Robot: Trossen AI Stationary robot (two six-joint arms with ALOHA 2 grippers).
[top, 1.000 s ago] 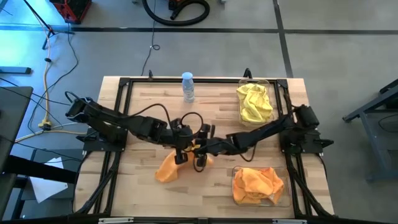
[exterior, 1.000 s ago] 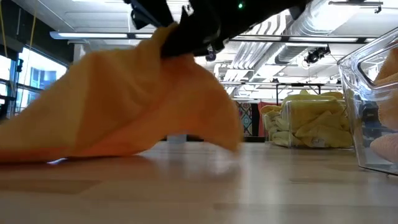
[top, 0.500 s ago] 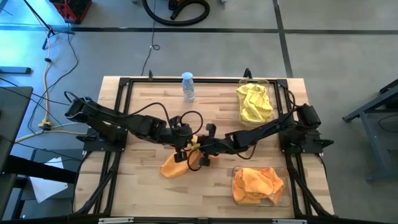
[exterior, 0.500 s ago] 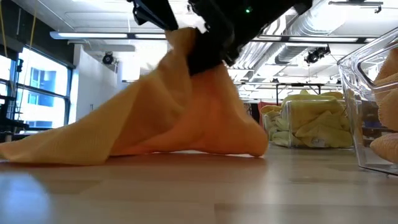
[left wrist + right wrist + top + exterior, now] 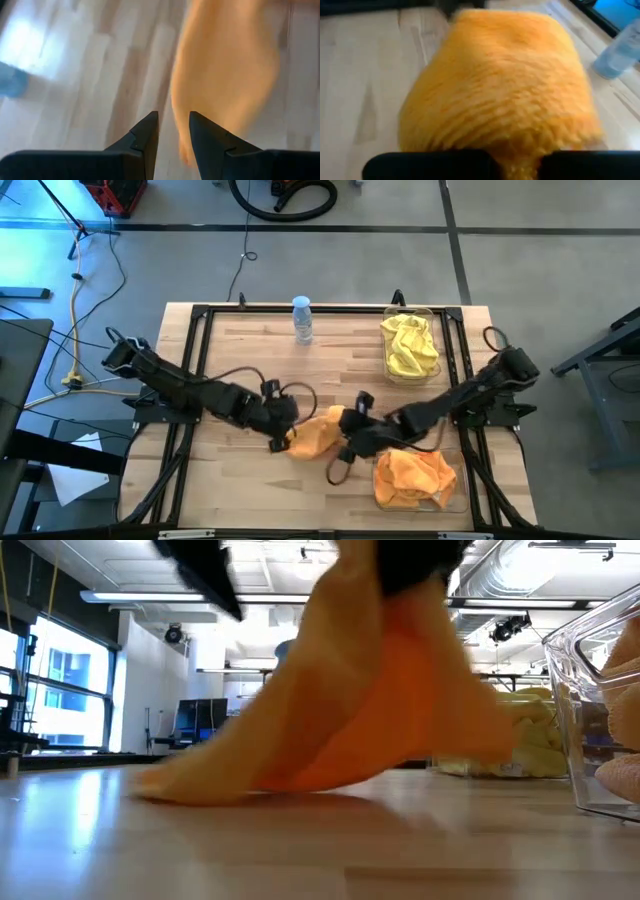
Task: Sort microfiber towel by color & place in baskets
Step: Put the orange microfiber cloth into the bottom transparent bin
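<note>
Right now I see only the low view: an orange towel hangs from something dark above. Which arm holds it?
Observer: The right gripper does; its fingers are shut on the orange towel.
Operator: And the left arm?
Observer: The left gripper is beside the towel, with its fingers open and nothing between them.
Operator: Where is the place for orange?
Observer: The basket with orange towels stands on the table's right side, just past the right gripper.

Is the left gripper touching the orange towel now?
Apart. In the left wrist view the left gripper stands open with bare table between its fingers, the orange towel lying beyond their tips.
</note>
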